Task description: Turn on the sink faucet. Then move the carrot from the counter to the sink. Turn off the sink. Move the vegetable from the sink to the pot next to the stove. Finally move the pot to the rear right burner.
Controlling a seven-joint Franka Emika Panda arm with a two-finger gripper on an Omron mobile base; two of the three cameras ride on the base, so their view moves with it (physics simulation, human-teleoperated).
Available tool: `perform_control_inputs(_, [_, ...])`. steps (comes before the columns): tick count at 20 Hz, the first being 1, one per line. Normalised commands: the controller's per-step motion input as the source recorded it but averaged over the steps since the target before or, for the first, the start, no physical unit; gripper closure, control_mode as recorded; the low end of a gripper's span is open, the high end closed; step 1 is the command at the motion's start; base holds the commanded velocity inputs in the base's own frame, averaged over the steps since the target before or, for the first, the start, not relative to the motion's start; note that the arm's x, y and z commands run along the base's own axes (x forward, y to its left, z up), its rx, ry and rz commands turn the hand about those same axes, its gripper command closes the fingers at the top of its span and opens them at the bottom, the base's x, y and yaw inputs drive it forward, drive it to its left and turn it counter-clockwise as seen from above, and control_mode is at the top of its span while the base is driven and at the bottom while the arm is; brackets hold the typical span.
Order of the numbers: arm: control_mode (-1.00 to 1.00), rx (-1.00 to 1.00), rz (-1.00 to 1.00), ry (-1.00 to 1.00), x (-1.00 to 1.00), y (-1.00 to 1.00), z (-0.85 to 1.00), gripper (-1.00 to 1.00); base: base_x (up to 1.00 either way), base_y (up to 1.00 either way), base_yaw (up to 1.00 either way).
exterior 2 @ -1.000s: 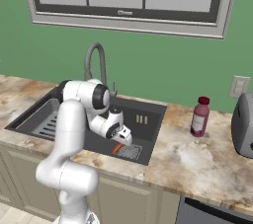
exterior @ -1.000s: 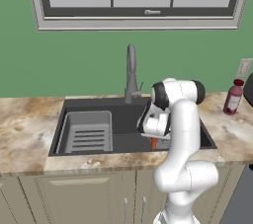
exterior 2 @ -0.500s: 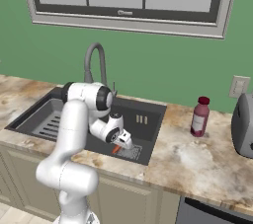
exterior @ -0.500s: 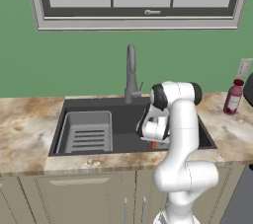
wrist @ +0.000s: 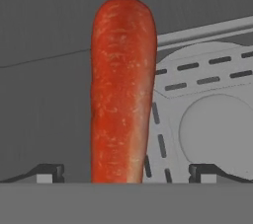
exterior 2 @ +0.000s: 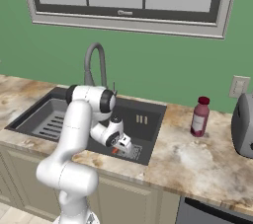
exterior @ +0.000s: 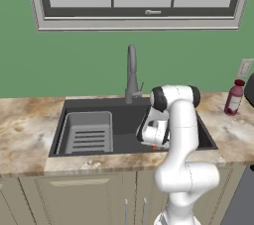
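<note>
The orange-red carrot [wrist: 123,90] lies on the dark floor of the sink [exterior: 124,120], next to the square drain grate [wrist: 212,119]. My gripper [wrist: 127,171] is down in the basin and open, with one fingertip on each side of the carrot's near end and not touching it. From the base views the hand [exterior: 154,140] [exterior 2: 121,145] hangs low over the carrot [exterior: 154,147] [exterior 2: 114,150] near the sink's front wall. The grey gooseneck faucet [exterior: 131,70] [exterior 2: 94,62] stands behind the basin [exterior 2: 143,109].
A ribbed grey tray insert [exterior: 87,132] [exterior 2: 49,119] fills the sink's left half. A pink-red bottle [exterior: 233,97] [exterior 2: 199,116] stands on the marbled counter [exterior 2: 197,159] to the right, with a grey toaster [exterior 2: 244,131] beyond it.
The hand has sunk a little lower toward the sink floor and the carrot. The jaws have stayed open.
</note>
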Motion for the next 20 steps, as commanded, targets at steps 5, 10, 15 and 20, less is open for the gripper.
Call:
perform_control_inputs(5, [-1.0, 0.0, 0.0, 0.0, 0.06, 0.0, -0.31, -1.0, 0.0, 0.0, 0.0])
perform_control_inputs(10, [-1.0, 0.0, 0.0, 0.01, 0.09, 0.01, -0.35, 1.0, 0.0, 0.0, 0.0])
perform_control_inputs(15, [-1.0, 0.0, 0.0, 0.03, 0.04, 0.01, -0.21, 1.0, 0.0, 0.0, 0.0])
perform_control_inputs(20, [-1.0, 0.0, 0.0, 0.0, 0.02, 0.0, -0.08, 1.0, 0.0, 0.0, 0.0])
